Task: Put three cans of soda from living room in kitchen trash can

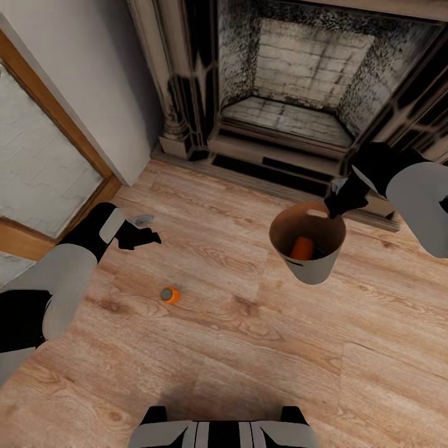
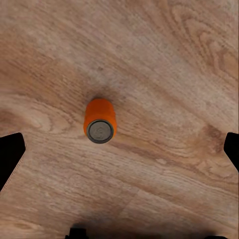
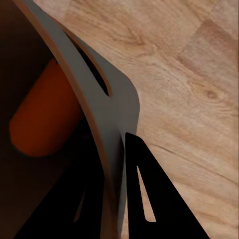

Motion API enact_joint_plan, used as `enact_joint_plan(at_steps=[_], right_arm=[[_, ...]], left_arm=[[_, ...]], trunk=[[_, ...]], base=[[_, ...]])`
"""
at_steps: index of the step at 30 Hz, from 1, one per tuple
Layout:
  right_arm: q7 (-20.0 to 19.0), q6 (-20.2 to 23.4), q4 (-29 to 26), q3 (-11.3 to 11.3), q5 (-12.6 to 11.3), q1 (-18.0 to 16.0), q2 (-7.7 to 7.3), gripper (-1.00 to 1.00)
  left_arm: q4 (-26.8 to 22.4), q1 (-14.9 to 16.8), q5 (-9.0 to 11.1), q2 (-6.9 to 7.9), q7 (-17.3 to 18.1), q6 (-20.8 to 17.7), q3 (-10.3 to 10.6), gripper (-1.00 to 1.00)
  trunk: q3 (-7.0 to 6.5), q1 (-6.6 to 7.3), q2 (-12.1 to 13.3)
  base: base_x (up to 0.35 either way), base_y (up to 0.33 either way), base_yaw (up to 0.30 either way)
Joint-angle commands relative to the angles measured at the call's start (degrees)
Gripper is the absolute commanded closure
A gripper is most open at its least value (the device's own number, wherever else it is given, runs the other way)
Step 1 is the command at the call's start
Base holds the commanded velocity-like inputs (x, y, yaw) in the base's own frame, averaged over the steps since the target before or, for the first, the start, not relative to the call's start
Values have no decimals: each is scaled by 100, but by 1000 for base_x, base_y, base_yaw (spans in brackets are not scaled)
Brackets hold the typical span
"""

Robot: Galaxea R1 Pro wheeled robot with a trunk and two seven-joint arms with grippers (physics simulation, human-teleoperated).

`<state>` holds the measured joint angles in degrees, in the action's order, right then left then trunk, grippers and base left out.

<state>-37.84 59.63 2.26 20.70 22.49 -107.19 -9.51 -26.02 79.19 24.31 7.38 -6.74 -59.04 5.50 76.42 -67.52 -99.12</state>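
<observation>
- Head view: the right tool (image 1: 339, 205) grips the rim of the tash can (image 1: 309, 264), holding it above the wood plank floor (image 1: 236, 348) in front of the brick fireplace (image 1: 298, 81).
- The bin tilts, its brown inside open toward the camera, and the slot handle sits on the rim just beside the grip.
- One orange can of soda (image 1: 302, 248) lies inside the bin; a dark shape beside it is too dim to name.
- Right wrist view: the right tool (image 3: 113, 199) has its two black fingers (image 3: 144, 199) pressed on either side of the grey bin wall (image 3: 112, 104), clamped on it just beside the slot, with the orange can (image 3: 45, 117) inside.
- A second orange can (image 1: 169, 294) stands upright on the floor, well apart from the bin and nearer the left arm.
- Left wrist view: that can (image 2: 100, 120) stands directly under the camera, grey top facing it; the left tool (image 2: 119, 149) has its black fingertips (image 2: 11, 149) spread wide at the picture's two edges, clear of the can.
- Head view again: the left tool (image 1: 142, 236) hangs above the floor, between the wall with its wood-framed panel (image 1: 43, 162) and the loose can.
- The robot's base (image 1: 224, 429) shows at the bottom edge.
</observation>
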Motion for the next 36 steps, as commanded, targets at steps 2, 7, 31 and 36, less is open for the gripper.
enact_joint_plan(at_steps=[2, 7, 31, 36], right_arm=[[-30, 37, 2, -84, -96, 2, 1, 100], [-30, 37, 2, -84, -96, 4, 1, 100], [-30, 37, 2, -94, -96, 9, 1, 100], [-30, 37, 2, -100, -102, 5, -3, 100]], left_arm=[[-4, 0, -1, -6, -1, 4, 1, -100], [-8, 0, -3, -12, 1, 6, 3, -100], [-218, -26, -6, -9, -36, -17, -5, -100], [-219, -27, -6, -8, -36, -15, -9, -100]], trunk=[[0, 0, 0], [0, 0, 0], [153, -153, -281], [284, -263, -481]], base=[[-122, 169, 0], [-11, 59, 0], [70, 52, 0], [0, 0, 0]])
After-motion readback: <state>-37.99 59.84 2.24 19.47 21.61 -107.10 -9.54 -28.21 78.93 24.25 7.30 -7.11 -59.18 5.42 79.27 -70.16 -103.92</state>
